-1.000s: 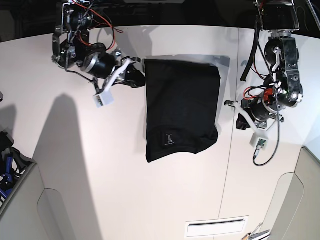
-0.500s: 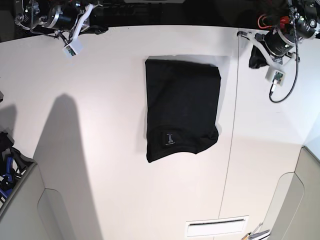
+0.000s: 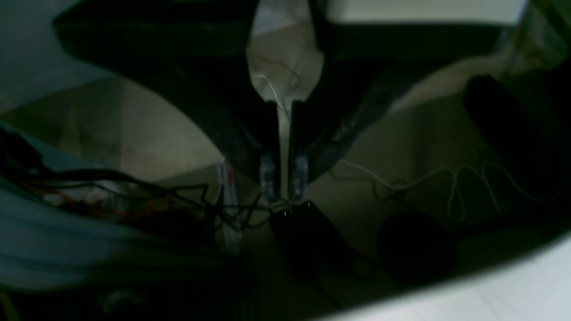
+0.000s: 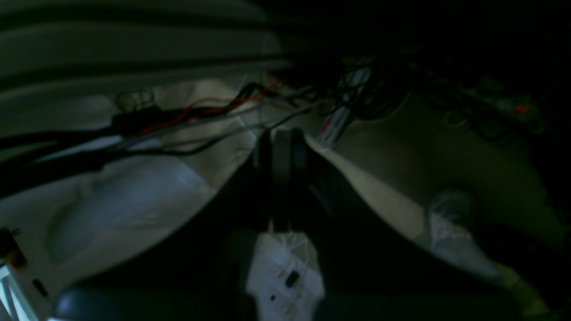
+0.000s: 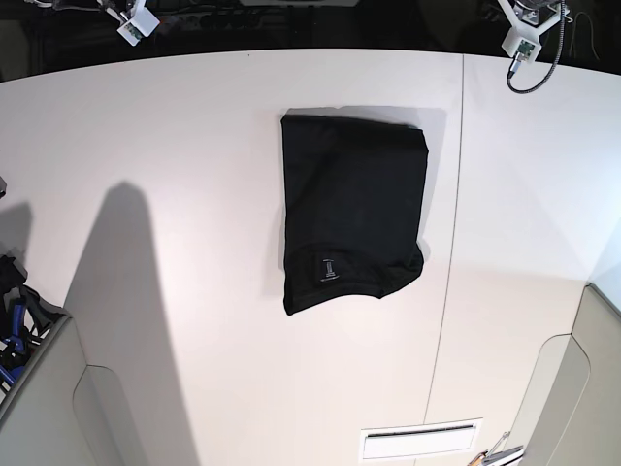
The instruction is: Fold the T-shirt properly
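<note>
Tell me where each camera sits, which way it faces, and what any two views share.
Base: overhead, looking down at the T-shirt on the table; only arm tips show at the top edge.
Left wrist: on the left arm, looking along its nearly shut left gripper at dim cables.
Right wrist: same for the shut right gripper.
Both wrist views share dark clutter, no shirt.

T-shirt [image 5: 354, 209]: soft matt black cloth, slightly creased. Table [image 5: 194, 320]: smooth white surface, faint sheen.

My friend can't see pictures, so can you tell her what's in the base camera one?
A black T-shirt lies folded into a tall rectangle in the middle of a white table, with a small label patch near its lower edge. Nothing touches it; only bits of the robot show at the top corners.
</note>
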You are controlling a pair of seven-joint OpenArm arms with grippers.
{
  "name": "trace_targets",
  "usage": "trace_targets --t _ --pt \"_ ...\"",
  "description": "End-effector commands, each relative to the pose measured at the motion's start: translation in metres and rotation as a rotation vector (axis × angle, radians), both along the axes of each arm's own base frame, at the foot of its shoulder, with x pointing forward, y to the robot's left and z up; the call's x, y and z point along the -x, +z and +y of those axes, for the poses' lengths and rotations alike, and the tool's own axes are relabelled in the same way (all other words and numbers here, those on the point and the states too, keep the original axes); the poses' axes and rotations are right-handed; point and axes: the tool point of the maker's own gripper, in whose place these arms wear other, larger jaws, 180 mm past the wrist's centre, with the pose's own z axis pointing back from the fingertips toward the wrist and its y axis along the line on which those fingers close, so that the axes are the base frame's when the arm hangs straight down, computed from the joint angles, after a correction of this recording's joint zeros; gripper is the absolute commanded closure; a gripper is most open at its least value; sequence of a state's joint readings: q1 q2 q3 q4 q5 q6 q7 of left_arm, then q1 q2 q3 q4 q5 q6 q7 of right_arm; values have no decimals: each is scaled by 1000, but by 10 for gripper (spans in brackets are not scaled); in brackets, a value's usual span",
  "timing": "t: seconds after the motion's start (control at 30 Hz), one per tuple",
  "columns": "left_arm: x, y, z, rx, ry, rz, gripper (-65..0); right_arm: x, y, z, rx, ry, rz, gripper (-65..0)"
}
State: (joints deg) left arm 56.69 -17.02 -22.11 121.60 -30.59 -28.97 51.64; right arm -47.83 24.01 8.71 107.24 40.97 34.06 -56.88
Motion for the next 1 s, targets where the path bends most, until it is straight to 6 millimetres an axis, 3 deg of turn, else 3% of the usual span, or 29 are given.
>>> trace_targets --t 0.0,0.17,0.4,0.53,0.7,0.83,0.97 --pt "5 3 -1 12 0 4 -43 4 2 -2 -6 0 5 0" --pt "38 -19 5 57 79 115 -43 29 -13 -8 2 -23 101 0" --pt "106 -65 20 83 216 308 -43 91 -47 -12 1 -76 308 0" --pt "152 -86 1 136 236 435 -43 125 -70 -23 55 -25 358 0" --pt "205 -111 -30 194 240 528 -43 151 -98 -33 125 118 434 0" --pt "247 -128 -52 212 172 671 -43 157 -116 -37 153 222 483 0" --pt "261 -152 -62 220 153 731 -43 150 -132 -46 194 344 498 0"
